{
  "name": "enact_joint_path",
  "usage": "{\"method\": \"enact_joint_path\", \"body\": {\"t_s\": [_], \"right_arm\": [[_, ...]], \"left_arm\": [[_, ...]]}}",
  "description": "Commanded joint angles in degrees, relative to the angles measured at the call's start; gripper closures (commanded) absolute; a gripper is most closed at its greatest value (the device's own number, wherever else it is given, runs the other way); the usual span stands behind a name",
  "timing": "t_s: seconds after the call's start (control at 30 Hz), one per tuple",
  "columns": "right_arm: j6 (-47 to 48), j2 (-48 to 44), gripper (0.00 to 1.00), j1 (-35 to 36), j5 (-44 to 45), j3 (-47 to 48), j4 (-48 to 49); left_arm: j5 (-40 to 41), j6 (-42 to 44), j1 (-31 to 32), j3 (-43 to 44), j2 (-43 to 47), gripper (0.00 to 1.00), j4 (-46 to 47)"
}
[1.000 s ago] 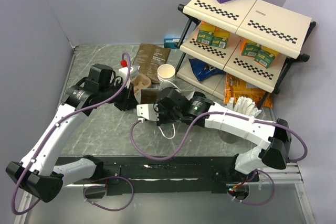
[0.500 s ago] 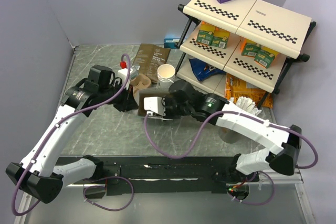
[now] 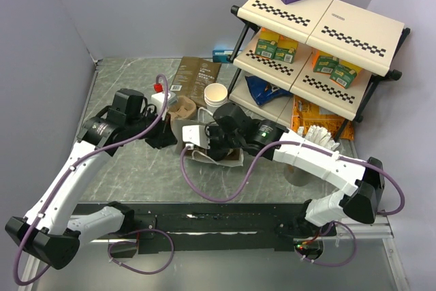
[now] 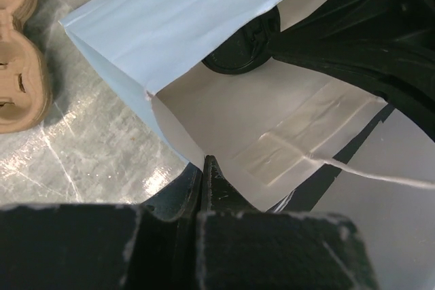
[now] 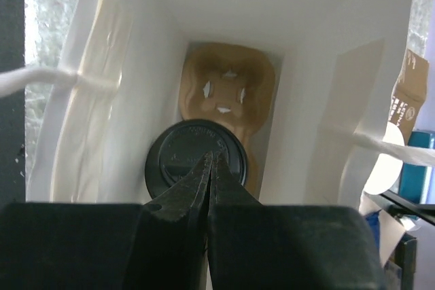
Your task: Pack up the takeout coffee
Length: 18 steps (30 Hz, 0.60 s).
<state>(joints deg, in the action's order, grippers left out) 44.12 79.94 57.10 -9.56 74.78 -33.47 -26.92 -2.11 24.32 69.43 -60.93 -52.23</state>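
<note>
i am looking down the right wrist camera into a white paper bag that is standing upright near the middle of the tabletop, its mouth facing me. the takeout coffee is sitting inside the bag, about halfway in, and only its round black lid is showing. a tan moulded-pulp piece is lying deeper in the bag, just behind the lid.

the right fingers are pressed tightly together with nothing between them, and their tips are sitting over the near edge of the lid; i cannot tell whether they are touching it. one string handle is crossing the bag's left wall.

through the left wrist camera, the left fingers are closed and pinching the rim of the bag's mouth, holding it open. from there part of the black lid is peeking out past the bag's side wall, with the right arm filling the mouth beside it.

a brown pulp cup carrier is resting on the tabletop just beside the bag, toward the back. an open white cup is standing near it, and a dark-brown coffee pouch is lying flat toward the back edge. a shelf rack is occupying the back right corner.
</note>
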Motion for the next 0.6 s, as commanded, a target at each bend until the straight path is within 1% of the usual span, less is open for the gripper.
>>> {"method": "enact_joint_path", "body": {"t_s": [0.0,0.17,0.3,0.57], "right_arm": [[3.3,-1.0,1.00,-0.3,-1.4,1.9,-0.8],[4.7,1.2,1.00,-0.1,0.5,2.5,-4.9],[6.5,3.9,1.00,0.1,2.5,2.5,-6.4],[9.9,5.1,1.00,0.5,6.7,0.7,-6.5]], "left_arm": [[0.0,0.7,-0.8,0.2,1.4,0.99,1.4],[-0.7,0.5,-1.2,-0.3,1.6,0.99,1.8],[-0.8,0.5,-1.4,-0.1,1.4,0.99,1.5],[-0.7,0.9,-1.6,0.1,0.9,0.99,1.3]]}}
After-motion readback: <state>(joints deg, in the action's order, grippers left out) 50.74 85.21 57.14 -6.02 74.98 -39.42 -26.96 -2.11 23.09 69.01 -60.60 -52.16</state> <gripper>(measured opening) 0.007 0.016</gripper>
